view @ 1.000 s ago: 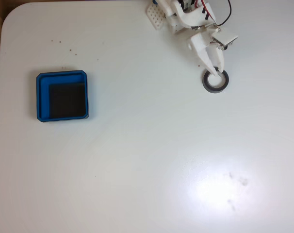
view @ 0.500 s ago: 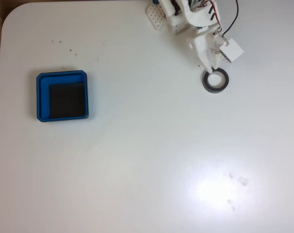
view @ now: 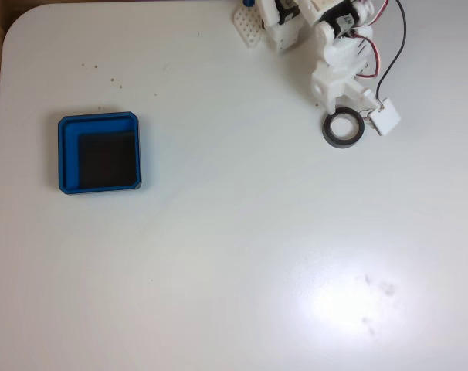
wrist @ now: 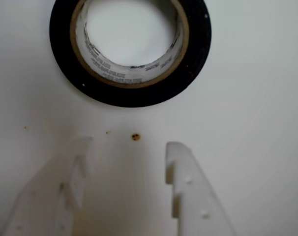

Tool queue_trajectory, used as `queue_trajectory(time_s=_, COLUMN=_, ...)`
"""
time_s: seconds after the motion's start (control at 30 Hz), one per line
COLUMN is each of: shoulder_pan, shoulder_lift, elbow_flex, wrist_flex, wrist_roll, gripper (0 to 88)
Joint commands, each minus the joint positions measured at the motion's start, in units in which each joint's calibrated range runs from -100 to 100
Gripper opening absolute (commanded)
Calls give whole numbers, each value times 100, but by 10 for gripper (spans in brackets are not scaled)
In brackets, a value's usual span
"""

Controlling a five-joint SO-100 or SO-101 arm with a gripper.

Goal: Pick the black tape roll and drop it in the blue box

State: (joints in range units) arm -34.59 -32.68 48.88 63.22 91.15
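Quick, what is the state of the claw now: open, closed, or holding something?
Claw: open, holding nothing; the black tape roll lies on the table just ahead of its tips.

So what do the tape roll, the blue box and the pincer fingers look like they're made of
The black tape roll: glossy black plastic-looking tape wound on a pale printed core, probably card. The blue box: bright, smooth walls, likely moulded or printed plastic, with a matte black floor. The pincer has fingers of matte white plastic with stepped edges, possibly 3D-printed.
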Motion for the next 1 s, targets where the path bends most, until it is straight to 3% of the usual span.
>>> queue_trajectory(time_s=0.0, shoulder_pan=-308, shoulder_lift=150, elbow_flex=-405, wrist_flex=56, wrist_roll=0, gripper=224)
queue_trajectory(time_s=0.37, shoulder_pan=-660, shoulder_lift=794, elbow_flex=-620, wrist_flex=-18, wrist_roll=-26, gripper=244)
queue_trajectory(time_s=0.97, shoulder_pan=-640, shoulder_lift=1872, elbow_flex=-665, wrist_flex=-1256, wrist_roll=-18, gripper=239)
